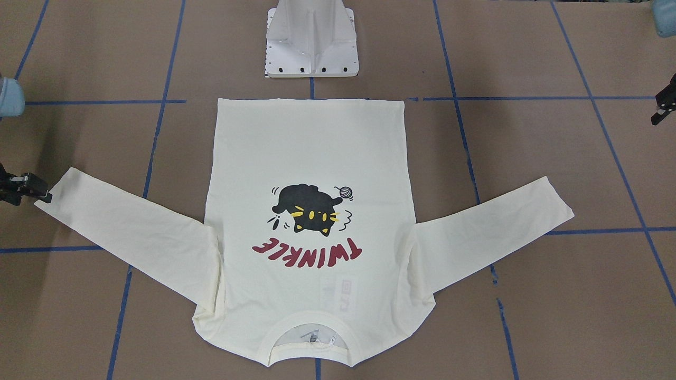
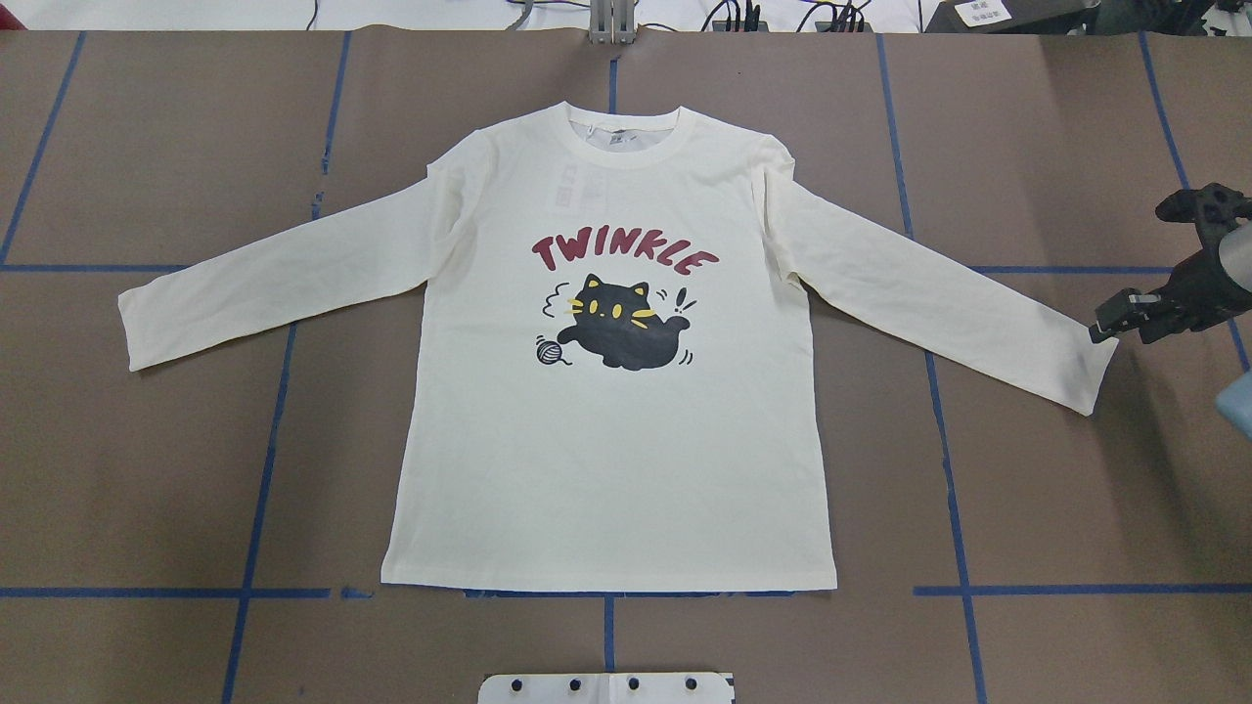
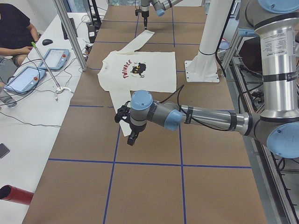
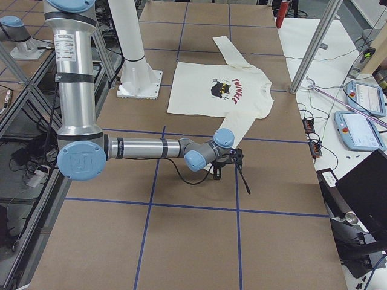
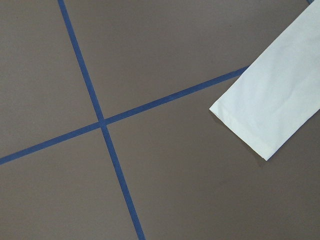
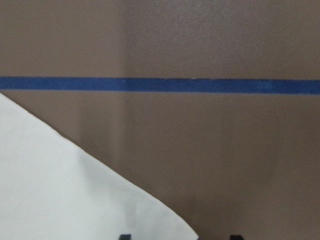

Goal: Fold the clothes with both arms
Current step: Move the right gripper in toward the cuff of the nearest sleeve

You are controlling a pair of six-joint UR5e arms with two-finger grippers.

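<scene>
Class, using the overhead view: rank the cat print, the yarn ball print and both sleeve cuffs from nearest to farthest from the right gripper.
From the right gripper:
1. The right cuff, just beside it at the view's right.
2. The cat print, mid-chest.
3. The yarn ball, just left of the cat.
4. The left cuff, at the far left.

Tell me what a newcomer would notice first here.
A cream shirt lies flat, sleeves spread, at the middle of the table, its black cat print and red TWINKLE lettering facing up. The right tool sits, fingers apart, at one sleeve's cuff. The left tool hangs apart from the other cuff.
</scene>
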